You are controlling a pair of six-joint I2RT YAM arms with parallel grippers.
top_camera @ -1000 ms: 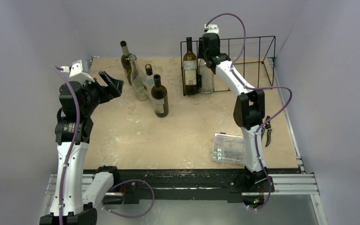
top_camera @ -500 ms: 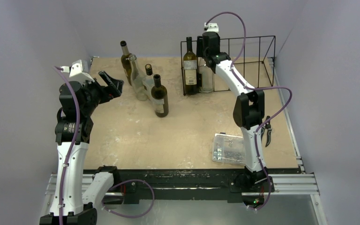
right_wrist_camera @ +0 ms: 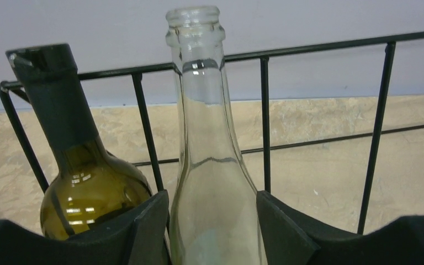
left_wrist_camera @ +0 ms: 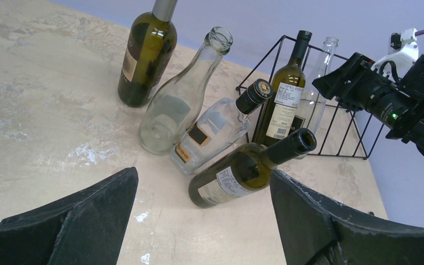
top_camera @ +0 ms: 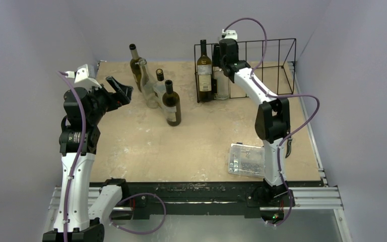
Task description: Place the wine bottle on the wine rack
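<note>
Glass, clear and empty, the tall bottle (right_wrist_camera: 212, 138) stood in the black wire rack (top_camera: 277, 50) at the overhead frame's upper right, beside a green labelled bottle (top_camera: 204, 70), with my right hand (right_wrist_camera: 212, 201) open around its shoulder. I judged that drawing that hand back remained, with four more bottles (top_camera: 171, 103) loose on the beige desk (top_camera: 206, 131). Only the right wrist view showed the pads (right_wrist_camera: 149, 221) apart; the overhead showed my left hand (top_camera: 121, 88) spread.

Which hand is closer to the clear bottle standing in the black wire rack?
The right. The right hand is open around the clear bottle in the wine rack, a finger on each side; the left hand hangs open across the table, beyond the loose bottles.
</note>
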